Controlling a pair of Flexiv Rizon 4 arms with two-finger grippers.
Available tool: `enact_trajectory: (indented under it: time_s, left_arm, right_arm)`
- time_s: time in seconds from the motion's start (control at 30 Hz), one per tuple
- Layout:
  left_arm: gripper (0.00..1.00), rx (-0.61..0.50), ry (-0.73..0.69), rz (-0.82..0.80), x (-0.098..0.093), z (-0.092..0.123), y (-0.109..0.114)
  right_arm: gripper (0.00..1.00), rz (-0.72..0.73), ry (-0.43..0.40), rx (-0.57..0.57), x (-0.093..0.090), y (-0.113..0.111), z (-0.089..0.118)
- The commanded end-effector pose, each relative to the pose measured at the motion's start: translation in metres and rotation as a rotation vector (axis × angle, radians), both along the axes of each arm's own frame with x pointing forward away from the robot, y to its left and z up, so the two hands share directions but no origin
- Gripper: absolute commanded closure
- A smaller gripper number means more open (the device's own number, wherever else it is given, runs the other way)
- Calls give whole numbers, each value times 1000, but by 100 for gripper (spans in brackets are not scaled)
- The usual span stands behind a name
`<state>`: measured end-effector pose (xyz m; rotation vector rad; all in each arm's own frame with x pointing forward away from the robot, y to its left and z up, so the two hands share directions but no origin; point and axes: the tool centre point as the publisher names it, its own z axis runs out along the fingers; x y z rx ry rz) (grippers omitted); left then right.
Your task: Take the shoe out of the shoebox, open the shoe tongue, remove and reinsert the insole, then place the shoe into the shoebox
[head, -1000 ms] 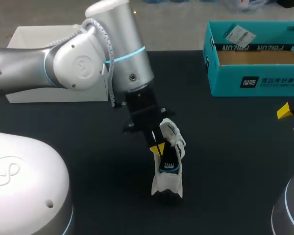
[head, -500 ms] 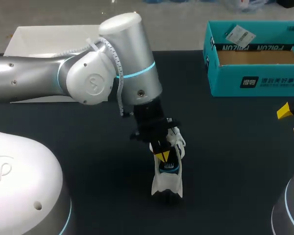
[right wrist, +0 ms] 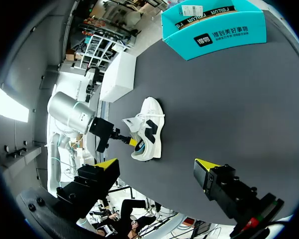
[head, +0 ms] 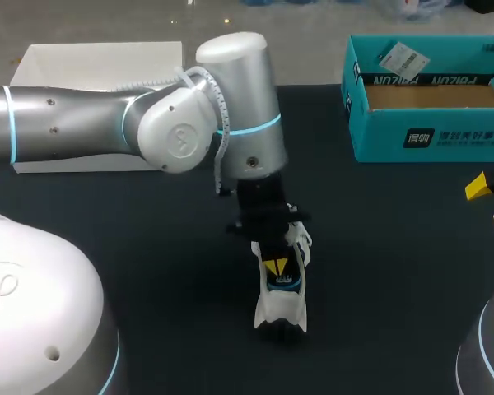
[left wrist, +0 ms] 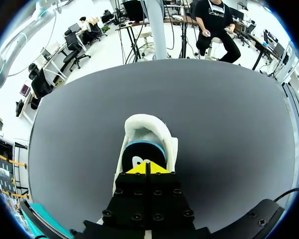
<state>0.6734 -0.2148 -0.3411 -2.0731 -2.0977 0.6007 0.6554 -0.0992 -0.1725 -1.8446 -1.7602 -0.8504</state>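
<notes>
Shifted rightward since a second earlier, the silver left arm (head: pixel 239 99) was held with its jaws closed tip to tip at the blue insole (left wrist: pixel 139 157) of the white sneaker (head: pixel 281 309), which stood on the black counter (head: pixel 148 247) well apart from the teal cardboard shoebox (head: pixel 445 136), the right jaws wide open, so insole removal, reinsertion and boxing were judged outstanding.

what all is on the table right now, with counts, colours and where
shoe: one, white with black side marks, middle of the table
insole: one, black with a blue rim, inside the shoe
shoebox: one, teal, open, far right of the table
paper tag: one, white, on the shoebox's back wall
white box: one, far left, partly behind the left arm
table: one, black
left gripper: one, yellow tips together at the shoe's opening
right gripper: one, open, holds nothing, near the table's right edge
</notes>
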Motion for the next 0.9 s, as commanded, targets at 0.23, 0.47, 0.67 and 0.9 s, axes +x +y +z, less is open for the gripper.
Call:
enact_trajectory:
  time_s: [0.23,0.47,0.67,0.9]
  left_arm:
    - [100,32,-1,7,-15,-15,-11]
    - [100,54,-23,26,-16,-10,-4]
    - [100,88,-54,49,-10,0,9]
    - [100,119,-57,19,-16,-24,1]
  right_arm:
    - [0,-3,-2,0,-2,0,-1]
    - [0,-3,-2,0,-2,0,-1]
    - [0,-3,-2,0,-2,0,-1]
    - [0,-3,-2,0,-2,0,-1]
